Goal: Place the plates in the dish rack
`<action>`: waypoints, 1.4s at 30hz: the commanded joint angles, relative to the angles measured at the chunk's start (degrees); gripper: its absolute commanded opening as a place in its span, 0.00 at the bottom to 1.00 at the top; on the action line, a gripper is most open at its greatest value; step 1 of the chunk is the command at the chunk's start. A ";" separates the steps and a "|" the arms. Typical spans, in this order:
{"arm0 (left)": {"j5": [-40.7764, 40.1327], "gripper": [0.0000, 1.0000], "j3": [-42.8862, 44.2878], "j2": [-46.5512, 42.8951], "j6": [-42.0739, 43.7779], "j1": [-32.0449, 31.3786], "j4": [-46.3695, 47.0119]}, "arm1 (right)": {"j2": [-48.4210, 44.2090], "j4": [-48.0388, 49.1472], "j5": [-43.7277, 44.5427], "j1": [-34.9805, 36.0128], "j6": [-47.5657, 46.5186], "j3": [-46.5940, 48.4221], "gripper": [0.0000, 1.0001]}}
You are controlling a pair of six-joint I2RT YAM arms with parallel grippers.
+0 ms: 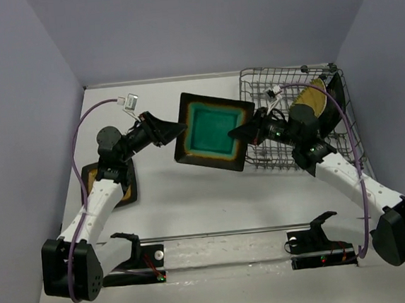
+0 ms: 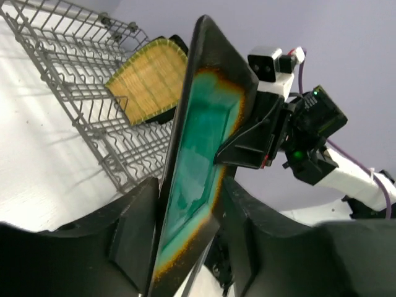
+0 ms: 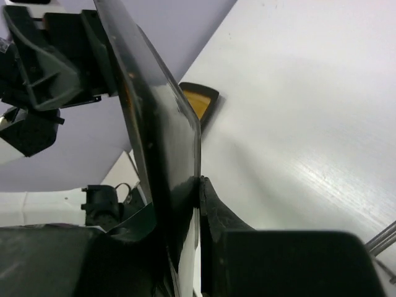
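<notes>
The dark-rimmed plate with the teal centre (image 1: 215,132) hangs tilted in the air left of the dish rack (image 1: 287,68). My left gripper (image 1: 178,130) is opening at its left edge and my right gripper (image 1: 240,130) is shut on its right edge. In the left wrist view the plate (image 2: 204,142) stands on edge between my fingers (image 2: 133,229). In the right wrist view its dark back (image 3: 161,124) is pinched against my finger (image 3: 213,210). The yellow ribbed plate (image 1: 310,99) stands in the rack, with a black plate (image 1: 333,108) behind it. The mustard-centre plate (image 1: 131,189) lies on the table under my left arm.
The rack (image 2: 62,49) stands against the back right corner. Grey walls close in the back and both sides. A low rail with two black brackets (image 1: 225,245) runs along the near edge between the arm bases. The mustard-centre plate also shows in the right wrist view (image 3: 198,102).
</notes>
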 commanded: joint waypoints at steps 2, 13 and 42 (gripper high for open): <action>1.48 0.81 2.96 -3.04 3.70 -0.98 -0.40 | -5.37 6.20 1.02 -2.51 4.30 -0.47 0.07; -11.78 0.99 9.91 -10.68 23.37 -0.98 -29.14 | -10.66 3.84 14.56 -10.16 8.89 2.43 0.07; -18.83 0.99 5.69 -19.92 36.32 -2.56 -39.09 | 5.24 20.34 76.89 -10.78 -31.19 3.32 0.07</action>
